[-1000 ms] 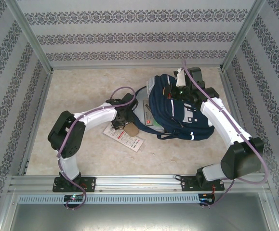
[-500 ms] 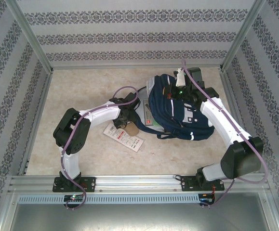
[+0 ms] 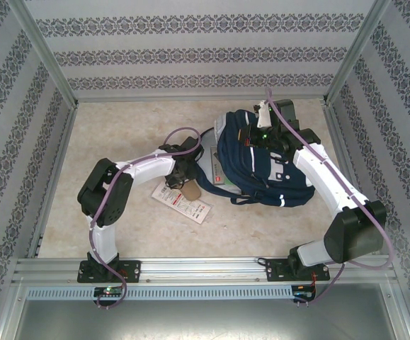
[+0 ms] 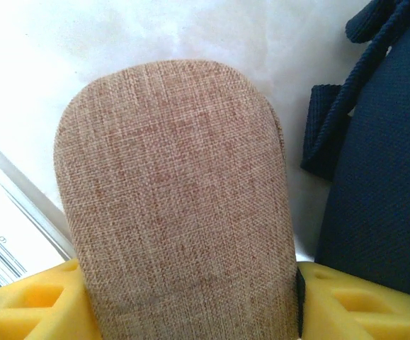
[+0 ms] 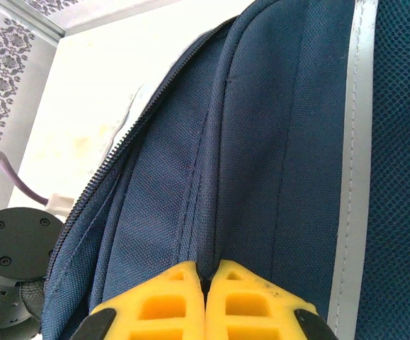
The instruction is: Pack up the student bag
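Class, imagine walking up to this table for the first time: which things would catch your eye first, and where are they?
The navy student bag dominates, lying right of the table's middle, with the right gripper pinching a fold of its fabric beside the open zip. Just left of it, a tan fabric pouch sits between the yellow fingers of the left gripper, over a flat white packet.

left arm [image 3: 144, 168] bent low, left pincer [image 4: 190, 297] half-closed, right arm [image 3: 325, 177] stretched forward, right pincer [image 5: 205, 273] pressed closed
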Controlling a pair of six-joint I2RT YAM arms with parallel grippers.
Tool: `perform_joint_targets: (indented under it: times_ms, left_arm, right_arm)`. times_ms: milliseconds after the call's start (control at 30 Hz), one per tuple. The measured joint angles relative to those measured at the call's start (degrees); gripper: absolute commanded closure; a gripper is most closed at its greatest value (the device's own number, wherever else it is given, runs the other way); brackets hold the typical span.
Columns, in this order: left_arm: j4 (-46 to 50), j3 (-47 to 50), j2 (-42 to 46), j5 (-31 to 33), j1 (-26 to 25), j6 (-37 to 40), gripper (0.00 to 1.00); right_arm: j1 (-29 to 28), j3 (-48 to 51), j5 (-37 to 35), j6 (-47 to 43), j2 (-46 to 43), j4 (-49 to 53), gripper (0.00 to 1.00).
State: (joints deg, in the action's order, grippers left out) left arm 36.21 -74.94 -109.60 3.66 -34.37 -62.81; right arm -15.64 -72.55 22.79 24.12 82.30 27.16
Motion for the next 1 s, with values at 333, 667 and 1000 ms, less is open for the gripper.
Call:
perform_joint_targets:
  times_ms: [333, 667, 1000]
  left_arm:
    - [2.45, -1.18, 6.80, 2.71, 0.48, 5.44, 0.44]
    - [-1.55, -14.25, 5.64, -1.53, 0.63, 19.47, 0.45]
    - [-4.28, -26.25, -8.04, -4.76, 0.68, 30.73, 0.45]
  right_arm:
    - [0.31, 0.00, 0.46, 0.04, -0.02, 0.00, 1.00]
    - [3.89, 0.00, 6.54, 1.68, -0.42, -0.72, 1.00]
    - [4.28, 0.00, 8.96, 2.78, -0.52, -0.81, 1.00]
